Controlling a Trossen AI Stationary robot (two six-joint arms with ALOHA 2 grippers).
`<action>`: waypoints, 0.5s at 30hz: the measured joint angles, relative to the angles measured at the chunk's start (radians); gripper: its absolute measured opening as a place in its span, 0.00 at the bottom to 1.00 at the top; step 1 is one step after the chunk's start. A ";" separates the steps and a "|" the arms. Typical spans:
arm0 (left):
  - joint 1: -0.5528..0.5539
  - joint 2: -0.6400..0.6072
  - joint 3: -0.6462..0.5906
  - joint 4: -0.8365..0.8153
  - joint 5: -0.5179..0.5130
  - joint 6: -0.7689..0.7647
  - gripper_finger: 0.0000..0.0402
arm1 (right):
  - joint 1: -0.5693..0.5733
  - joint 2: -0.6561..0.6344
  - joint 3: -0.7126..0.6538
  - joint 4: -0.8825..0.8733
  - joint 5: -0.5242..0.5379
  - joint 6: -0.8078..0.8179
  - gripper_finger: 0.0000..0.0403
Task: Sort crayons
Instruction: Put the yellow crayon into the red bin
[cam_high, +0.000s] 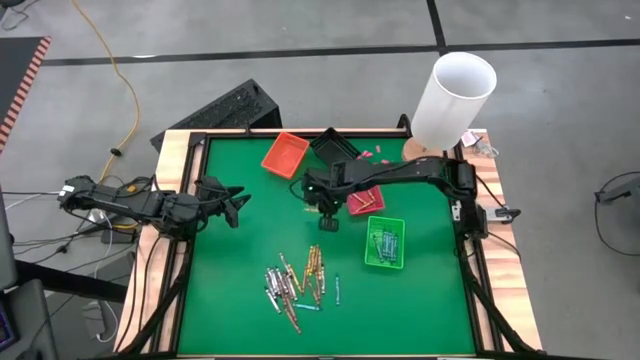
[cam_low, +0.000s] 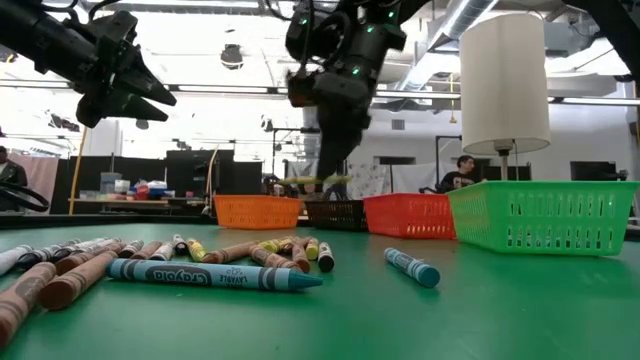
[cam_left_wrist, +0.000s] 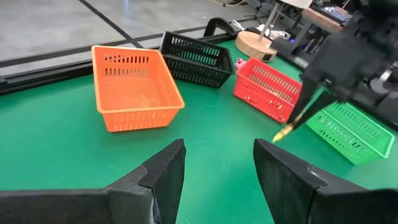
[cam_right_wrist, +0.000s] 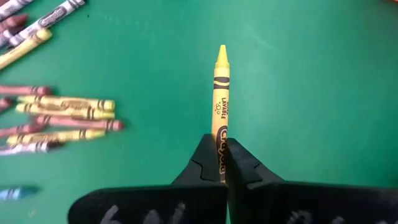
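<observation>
we see the right claw (cam_right_wrist: 214, 163) pinched shut on a yellow wax crayon (cam_right_wrist: 220, 106), held above the green felt tabletop (cam_high: 240, 280) near the middle, beside the red slotted plastic basket (cam_high: 364, 201). the loose heap of blue, yellow, grey and brown-red crayons (cam_high: 298, 281) lies on the near part of the tabletop, a few blue ones in the green slotted plastic basket (cam_high: 385, 243). the left claw (cam_left_wrist: 217, 168) hangs with its fingers spread and empty over the tabletop's left side, facing the orange slotted plastic basket (cam_left_wrist: 135, 87).
</observation>
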 joint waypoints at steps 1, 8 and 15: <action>0.000 0.000 0.000 0.000 -0.002 0.000 0.45 | -0.007 -0.016 0.000 -0.017 0.000 -0.006 0.01; 0.000 0.000 0.000 -0.008 -0.004 -0.027 0.45 | -0.057 -0.137 0.000 -0.097 0.047 -0.007 0.01; 0.000 0.000 0.000 -0.014 -0.004 -0.030 0.45 | -0.091 -0.251 0.001 -0.190 0.292 0.066 0.02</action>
